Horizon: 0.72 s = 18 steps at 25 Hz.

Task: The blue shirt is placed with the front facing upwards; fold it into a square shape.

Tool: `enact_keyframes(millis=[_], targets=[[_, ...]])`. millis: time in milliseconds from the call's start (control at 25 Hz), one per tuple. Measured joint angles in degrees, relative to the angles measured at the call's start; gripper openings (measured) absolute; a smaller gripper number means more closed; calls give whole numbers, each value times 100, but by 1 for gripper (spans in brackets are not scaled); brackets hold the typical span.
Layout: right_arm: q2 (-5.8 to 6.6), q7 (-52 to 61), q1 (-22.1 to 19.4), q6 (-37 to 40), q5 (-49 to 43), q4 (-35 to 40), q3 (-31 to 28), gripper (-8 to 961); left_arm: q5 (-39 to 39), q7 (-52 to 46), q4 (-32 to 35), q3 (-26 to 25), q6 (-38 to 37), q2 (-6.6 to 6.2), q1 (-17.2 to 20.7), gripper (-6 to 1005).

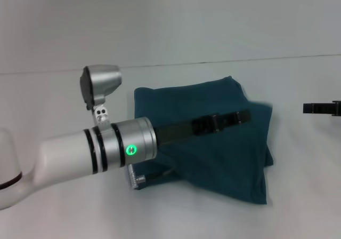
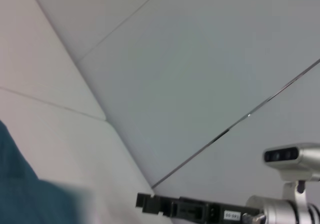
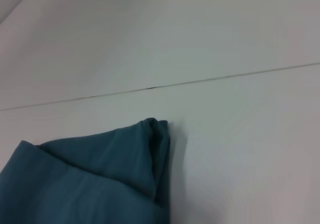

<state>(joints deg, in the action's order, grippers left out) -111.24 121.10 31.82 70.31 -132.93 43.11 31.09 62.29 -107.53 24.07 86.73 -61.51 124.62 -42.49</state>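
The blue shirt [image 1: 213, 148] lies folded on the table [image 1: 64, 212] beneath the left gripper [image 1: 242, 116], with the right gripper [image 1: 319, 108] well apart to its right.

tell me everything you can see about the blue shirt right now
The blue shirt is dark teal, soft cotton-looking cloth, folded into a rough, layered square on the white table. Only plain fabric shows; no lettering is visible. Its edges are uneven, with one corner sticking out. The left gripper reaches across above it; contact is unclear.

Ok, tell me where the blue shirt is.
In the head view the blue shirt lies folded mid-table, under the left gripper; the right gripper is off its right side.
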Motion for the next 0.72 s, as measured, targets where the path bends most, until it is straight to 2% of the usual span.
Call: enact_keyframes(millis=[280, 480, 720], targets=[[-33, 3, 148, 186, 46, -269, 2, 760, 204, 308, -11, -405, -336, -41, 212, 558], [-140, 13, 375, 388, 98, -364, 3, 760, 796, 358, 133, -951, -472, -72, 435, 663], [-175, 77, 576, 467, 62, -571, 26, 760, 1010, 361, 506, -1168, -492, -94, 766, 790]])
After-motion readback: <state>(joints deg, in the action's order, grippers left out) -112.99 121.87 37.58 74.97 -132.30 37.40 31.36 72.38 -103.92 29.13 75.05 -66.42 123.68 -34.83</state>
